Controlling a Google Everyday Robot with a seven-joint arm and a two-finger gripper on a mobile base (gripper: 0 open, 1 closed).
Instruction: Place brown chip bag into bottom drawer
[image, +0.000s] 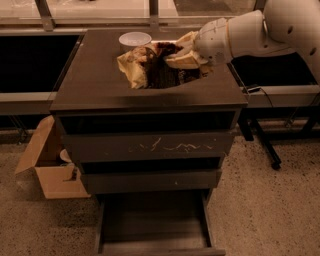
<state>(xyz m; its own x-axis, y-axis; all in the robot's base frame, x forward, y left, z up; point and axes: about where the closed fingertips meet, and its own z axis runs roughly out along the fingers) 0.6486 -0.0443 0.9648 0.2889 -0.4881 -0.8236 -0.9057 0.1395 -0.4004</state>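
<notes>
The brown chip bag (155, 65), crumpled dark brown foil with pale yellow ends, hangs in the air above the cabinet top (100, 80). My gripper (186, 56) is shut on the bag's right end, and the white arm reaches in from the upper right. The bag partly hides the fingers. The bottom drawer (152, 227) stands pulled open at the foot of the cabinet, and its tray holds nothing. A white bowl (135, 39) sits at the back of the cabinet top, just behind the bag.
The scratched-front top drawer (150, 146) and the plain middle drawer (150, 181) are shut. An open cardboard box (47, 165) stands on the floor left of the cabinet. A black stand leg (262, 145) is on the right.
</notes>
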